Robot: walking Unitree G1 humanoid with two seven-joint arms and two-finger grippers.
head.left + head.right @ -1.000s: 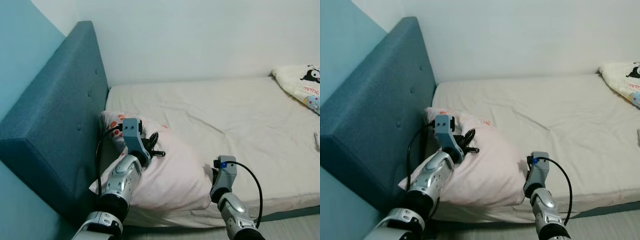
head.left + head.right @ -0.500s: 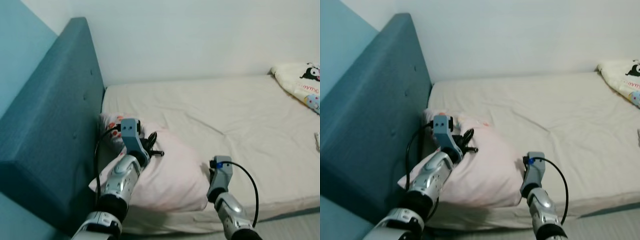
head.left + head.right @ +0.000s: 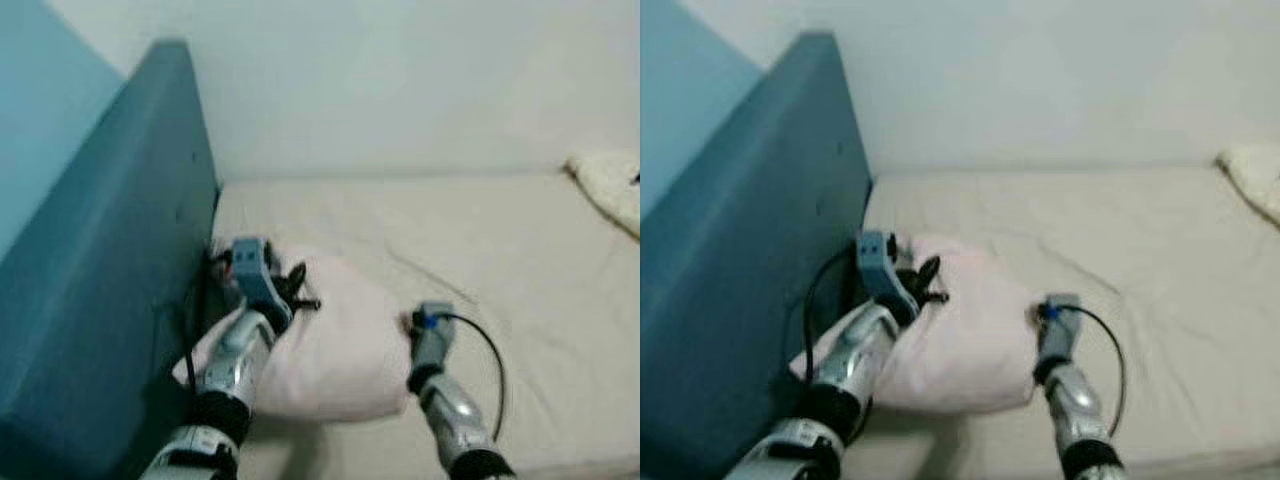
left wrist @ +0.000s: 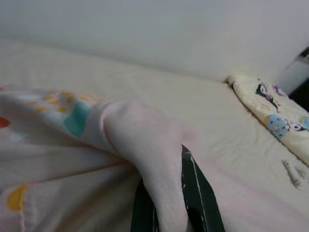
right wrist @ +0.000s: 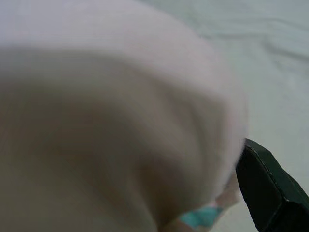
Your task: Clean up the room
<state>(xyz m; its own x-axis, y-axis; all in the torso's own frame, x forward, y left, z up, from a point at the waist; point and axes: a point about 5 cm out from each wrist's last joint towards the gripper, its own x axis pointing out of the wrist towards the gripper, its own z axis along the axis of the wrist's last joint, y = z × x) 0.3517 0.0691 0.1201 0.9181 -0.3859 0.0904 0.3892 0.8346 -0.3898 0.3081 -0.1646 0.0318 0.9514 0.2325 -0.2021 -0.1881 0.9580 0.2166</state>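
Note:
A pale pink pillow (image 3: 340, 345) with coloured spots lies on the bed beside the blue headboard (image 3: 110, 300). My left gripper (image 3: 298, 298) rests on the pillow's top near the headboard. The left wrist view shows a fold of the pillow (image 4: 145, 140) pinched between its black fingers (image 4: 198, 193), so it is shut on the fabric. My right gripper (image 3: 408, 322) is at the pillow's right corner. In the right wrist view the pillow (image 5: 111, 111) bulges against one black finger (image 5: 265, 186), and the other finger is hidden.
The cream mattress (image 3: 500, 250) stretches to the right toward the white wall. A second printed pillow (image 4: 270, 106) lies at the far right end of the bed (image 3: 612, 188). The headboard stands close along the left.
The whole picture has shifted and blurred, so the camera has moved. Both grippers remain on the pillow, which stays by the headboard.

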